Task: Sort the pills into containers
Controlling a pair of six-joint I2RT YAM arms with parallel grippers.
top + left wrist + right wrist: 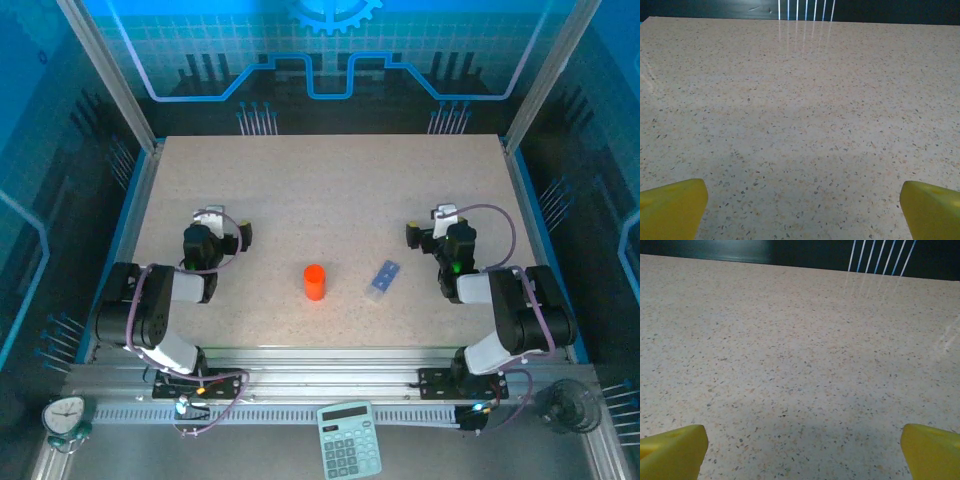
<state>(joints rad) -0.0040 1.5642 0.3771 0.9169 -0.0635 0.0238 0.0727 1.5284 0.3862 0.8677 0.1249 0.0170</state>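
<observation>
The containers are the compartments of a small translucent blue pill box [382,279] lying flat on the speckled table [320,180], right of centre. The pills are out of view. My left gripper [222,222] hovers over the left side of the table, well left of the box. In the left wrist view the left gripper [802,210] is open, its yellow fingertips [675,207] wide apart over bare table. My right gripper [432,224] sits just right of the box. Its wrist view shows the right gripper [802,450] open too, with nothing between the yellow fingertips [932,450].
An orange cylindrical bottle [314,282] with an orange cap stands upright near the table's centre, left of the pill box. A calculator [349,453] and a small clock [65,415] lie off the table by the front rail. Metal frame posts [110,75] flank the table.
</observation>
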